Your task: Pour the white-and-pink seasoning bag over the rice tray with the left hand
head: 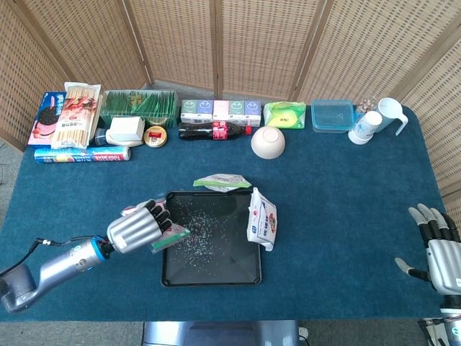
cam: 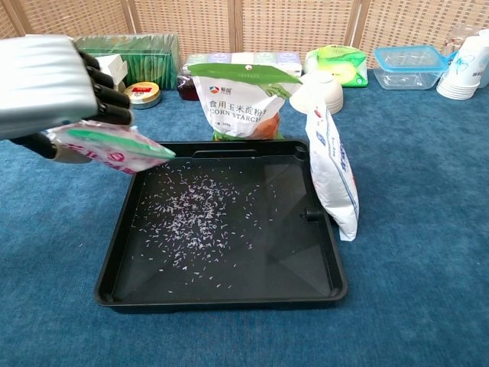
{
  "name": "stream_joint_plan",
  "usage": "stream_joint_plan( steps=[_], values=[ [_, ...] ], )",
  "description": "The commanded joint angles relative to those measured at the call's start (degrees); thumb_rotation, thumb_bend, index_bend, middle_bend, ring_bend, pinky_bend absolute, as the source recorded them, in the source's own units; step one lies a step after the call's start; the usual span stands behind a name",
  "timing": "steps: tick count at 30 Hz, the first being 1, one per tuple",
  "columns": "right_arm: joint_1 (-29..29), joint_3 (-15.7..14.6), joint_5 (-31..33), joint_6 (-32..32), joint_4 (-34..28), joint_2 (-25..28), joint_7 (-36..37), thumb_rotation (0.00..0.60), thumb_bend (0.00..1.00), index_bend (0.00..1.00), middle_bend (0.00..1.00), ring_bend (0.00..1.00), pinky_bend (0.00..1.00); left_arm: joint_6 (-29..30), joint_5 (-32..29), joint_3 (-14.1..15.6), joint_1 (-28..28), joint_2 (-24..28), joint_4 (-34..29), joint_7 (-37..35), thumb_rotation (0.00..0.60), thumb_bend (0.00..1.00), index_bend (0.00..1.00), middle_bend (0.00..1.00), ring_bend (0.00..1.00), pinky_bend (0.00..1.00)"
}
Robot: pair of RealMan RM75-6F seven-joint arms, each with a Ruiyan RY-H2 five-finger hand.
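My left hand (head: 137,228) (cam: 53,88) grips the white-and-pink seasoning bag (cam: 111,149) (head: 168,239) and holds it tilted over the left edge of the black tray (head: 176,274) (cam: 122,222). The bag's green-edged top points down toward the tray's middle. Rice grains (cam: 191,214) lie scattered over the left half of the tray. My right hand (head: 436,245) hangs at the table's far right edge, fingers apart, holding nothing; the chest view does not show it.
A corn starch bag (cam: 243,99) stands behind the tray and a white-and-blue bag (cam: 335,172) leans on its right rim. Along the back sit a cola bottle (head: 212,130), a bowl (head: 267,142), boxes, a lidded container (head: 333,115) and cups (head: 374,122).
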Motion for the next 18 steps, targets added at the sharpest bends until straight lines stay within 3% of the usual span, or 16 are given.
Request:
stream_joint_plan(
  steps=[1,8,18],
  values=[
    [-0.1,-0.1,-0.2,0.1,0.0,0.1,0.3,0.6,0.0,0.09,0.02,0.0,0.0,-2.3,1.7,-0.1,-2.0,1.4,-2.1,3.5,0.6,0.38,0.74,0.6,0.58,0.61],
    [-0.1,-0.1,-0.4,0.4,0.0,0.1,0.4,0.6,0.0,0.09,0.02,0.0,0.0,-5.1,4.0,0.2,-4.8,3.3,-4.3,8.7,0.6,0.38,0.74,0.6,0.58,0.61],
    [-0.1,0.0,-0.4,0.5,0.0,0.0,0.2,0.6,0.0,0.08,0.02,0.0,0.0,-7.1,7.1,1.7,-7.9,4.6,-4.5,11.0,0.6,0.39,0.75,0.61,0.58,0.61]
  ],
)
